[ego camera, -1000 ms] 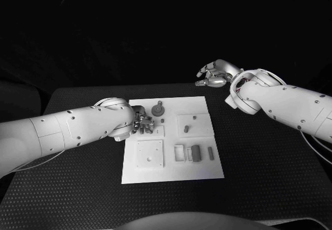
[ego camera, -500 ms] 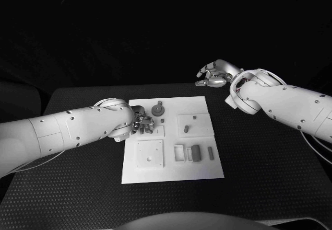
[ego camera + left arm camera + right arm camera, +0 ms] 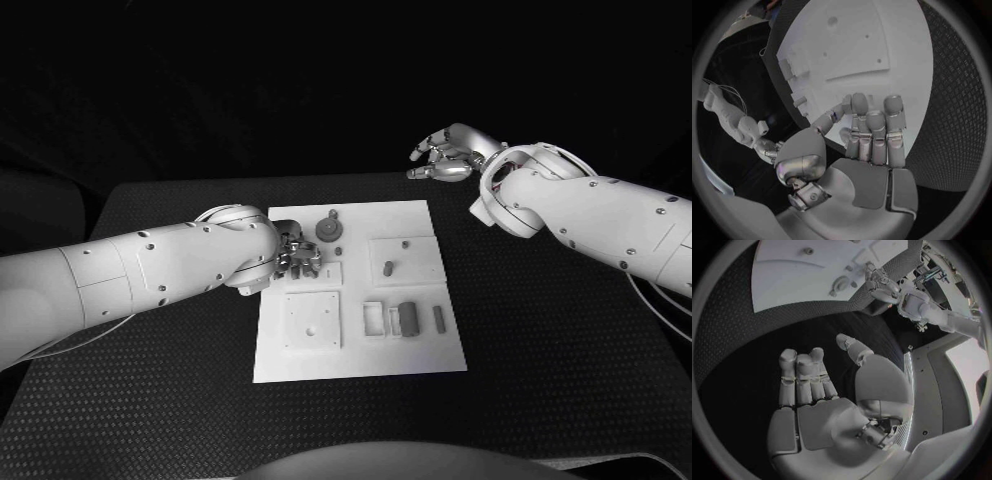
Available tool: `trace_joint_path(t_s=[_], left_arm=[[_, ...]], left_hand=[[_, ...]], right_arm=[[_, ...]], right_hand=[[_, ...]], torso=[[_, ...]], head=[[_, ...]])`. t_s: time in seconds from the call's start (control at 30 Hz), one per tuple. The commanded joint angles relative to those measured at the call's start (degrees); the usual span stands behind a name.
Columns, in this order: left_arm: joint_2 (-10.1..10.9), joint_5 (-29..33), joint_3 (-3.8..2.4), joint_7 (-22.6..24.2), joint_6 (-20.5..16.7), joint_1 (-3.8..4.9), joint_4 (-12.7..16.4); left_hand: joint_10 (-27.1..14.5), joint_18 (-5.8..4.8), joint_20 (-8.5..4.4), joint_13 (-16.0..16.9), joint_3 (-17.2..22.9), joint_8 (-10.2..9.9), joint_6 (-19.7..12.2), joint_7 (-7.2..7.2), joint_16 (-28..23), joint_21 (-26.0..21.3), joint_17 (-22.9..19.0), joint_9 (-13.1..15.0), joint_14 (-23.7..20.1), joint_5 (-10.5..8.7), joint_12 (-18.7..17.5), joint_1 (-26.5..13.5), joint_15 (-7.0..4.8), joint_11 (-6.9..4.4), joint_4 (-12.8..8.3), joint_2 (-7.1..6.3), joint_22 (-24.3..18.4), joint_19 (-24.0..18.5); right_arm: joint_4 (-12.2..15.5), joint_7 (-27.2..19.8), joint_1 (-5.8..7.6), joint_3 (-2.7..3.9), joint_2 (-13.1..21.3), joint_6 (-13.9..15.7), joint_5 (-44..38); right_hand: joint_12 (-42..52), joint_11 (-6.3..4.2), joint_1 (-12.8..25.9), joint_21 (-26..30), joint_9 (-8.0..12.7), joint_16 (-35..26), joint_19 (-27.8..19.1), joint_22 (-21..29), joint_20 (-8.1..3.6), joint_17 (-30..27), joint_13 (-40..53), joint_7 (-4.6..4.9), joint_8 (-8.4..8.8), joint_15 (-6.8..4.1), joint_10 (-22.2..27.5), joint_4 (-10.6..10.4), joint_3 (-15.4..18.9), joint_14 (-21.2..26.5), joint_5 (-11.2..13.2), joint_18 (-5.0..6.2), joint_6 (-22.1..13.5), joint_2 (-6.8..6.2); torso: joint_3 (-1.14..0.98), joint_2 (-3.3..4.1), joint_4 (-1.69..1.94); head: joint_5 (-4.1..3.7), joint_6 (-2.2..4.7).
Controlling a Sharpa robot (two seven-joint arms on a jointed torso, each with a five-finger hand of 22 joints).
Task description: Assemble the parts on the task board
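Black table, white task board (image 3: 361, 355) dead centre. Left hand (image 3: 299, 258) hovers at its 10 o'clock edge, fingers together, apparently holding a part (image 3: 330, 231). Right hand (image 3: 450, 152) parked at 1 o'clock, curled, holding nothing.

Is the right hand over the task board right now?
No: in the head view the right hand hangs beyond the far right corner of the task board, above the black table, holding nothing.

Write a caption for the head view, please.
Left hand over the task board; right hand raised beyond it.
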State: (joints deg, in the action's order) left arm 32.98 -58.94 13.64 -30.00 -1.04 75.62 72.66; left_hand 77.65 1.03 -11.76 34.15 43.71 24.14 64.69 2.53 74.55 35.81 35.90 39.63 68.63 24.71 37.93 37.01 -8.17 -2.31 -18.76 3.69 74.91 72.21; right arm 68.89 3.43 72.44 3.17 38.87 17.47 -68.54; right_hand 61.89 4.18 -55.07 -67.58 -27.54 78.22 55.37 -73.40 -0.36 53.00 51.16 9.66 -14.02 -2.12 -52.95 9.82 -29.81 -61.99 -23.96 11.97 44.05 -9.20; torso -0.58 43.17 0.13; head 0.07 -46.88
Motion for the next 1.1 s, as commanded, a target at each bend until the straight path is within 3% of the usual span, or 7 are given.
trace_joint_path(t_s=[0.03,1.1], left_arm=[[0.0,-0.3,0.04,0.0,-0.9,-0.04,0.0],[-0.1,-2.0,0.04,0.1,-1.7,-0.03,0.1]], left_hand=[[3.6,1.19,-4.18,-0.1,4.3,4.4,6.8,-3.62,0.2,0.3,-0.1,0.1,1.8,0.37,0.3,0.5,-3.40,-3.92,1.9,0.42,1.3,4.0],[3.6,1.29,-4.18,-0.2,4.6,4.4,6.8,-3.66,0.6,0.8,-0.6,0.7,1.9,0.31,0.8,1.5,-3.56,-3.99,2.0,-0.19,1.3,4.1]], right_arm=[[0.0,-0.4,0.00,0.04,-0.1,-0.6,0.0],[-0.1,-0.5,0.00,0.04,0.0,-0.9,0.3]], right_hand=[[0.4,0.00,0.4,0.4,0.1,-0.2,-0.1,0.1,0.17,-0.1,-0.1,1.00,-0.33,0.09,0.3,0.2,0.0,0.4,-0.2,3.03,-0.1,0.43],[0.4,0.00,0.6,0.4,0.2,-0.2,-0.1,0.1,0.20,-0.1,-0.2,1.00,-0.36,0.10,0.3,0.1,0.0,0.4,-0.2,3.03,-0.1,0.44]], torso=[[-0.02,0.00,0.00],[-0.02,-0.02,0.07]], head=[[-0.01,0.03],[0.04,-0.15]])
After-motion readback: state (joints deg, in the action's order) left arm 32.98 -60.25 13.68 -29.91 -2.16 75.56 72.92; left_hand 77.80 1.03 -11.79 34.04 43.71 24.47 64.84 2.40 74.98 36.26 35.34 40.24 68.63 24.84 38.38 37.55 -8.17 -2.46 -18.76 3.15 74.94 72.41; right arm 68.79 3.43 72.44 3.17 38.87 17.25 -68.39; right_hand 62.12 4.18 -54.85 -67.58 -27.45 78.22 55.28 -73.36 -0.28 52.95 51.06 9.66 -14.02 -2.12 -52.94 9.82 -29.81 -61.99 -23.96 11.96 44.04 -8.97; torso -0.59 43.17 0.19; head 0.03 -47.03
